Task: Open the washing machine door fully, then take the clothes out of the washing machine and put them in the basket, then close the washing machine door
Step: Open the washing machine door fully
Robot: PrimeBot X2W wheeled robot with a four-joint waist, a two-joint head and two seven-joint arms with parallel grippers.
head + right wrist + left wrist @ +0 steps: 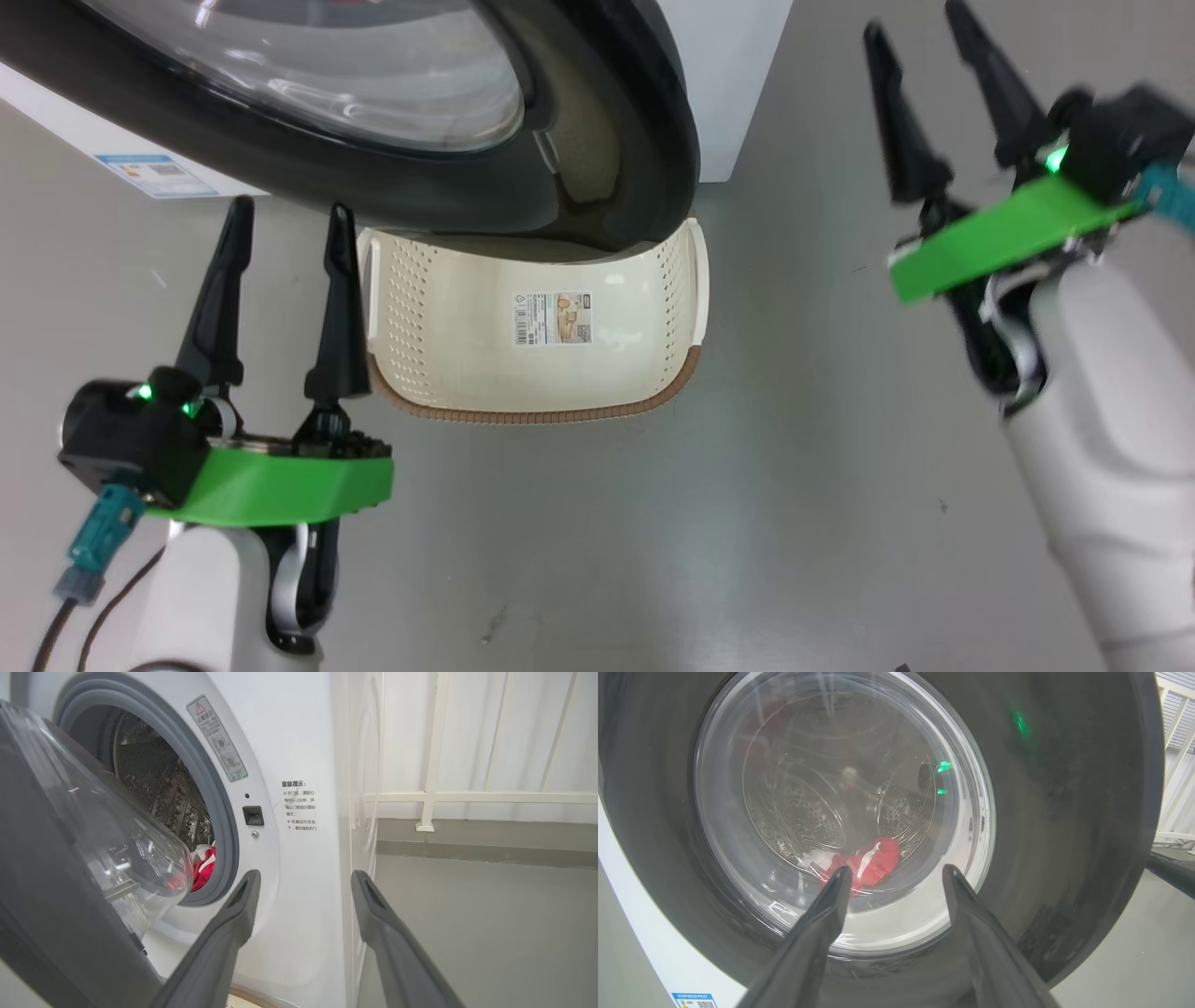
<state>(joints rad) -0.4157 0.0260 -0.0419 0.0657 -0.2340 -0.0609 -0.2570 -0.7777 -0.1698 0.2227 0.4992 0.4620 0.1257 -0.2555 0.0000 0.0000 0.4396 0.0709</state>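
Observation:
The washing machine (299,742) is a white box, and its door (597,131) with a black rim stands partly open, swung out over the basket (448,308). The cream basket sits on the floor just below the door, holding nothing. Red and white clothes (204,868) lie low in the steel drum, also visible through the door glass as the clothes (868,861). My left gripper (288,217) is open, left of the basket, fingers pointing at the door's outer face. My right gripper (920,21) is open, off to the right of the machine, holding nothing.
Grey floor (747,523) spreads around the basket and to the right. A white railing (434,793) and wall stand behind the machine's right side. A blue label (159,175) marks the machine's lower front.

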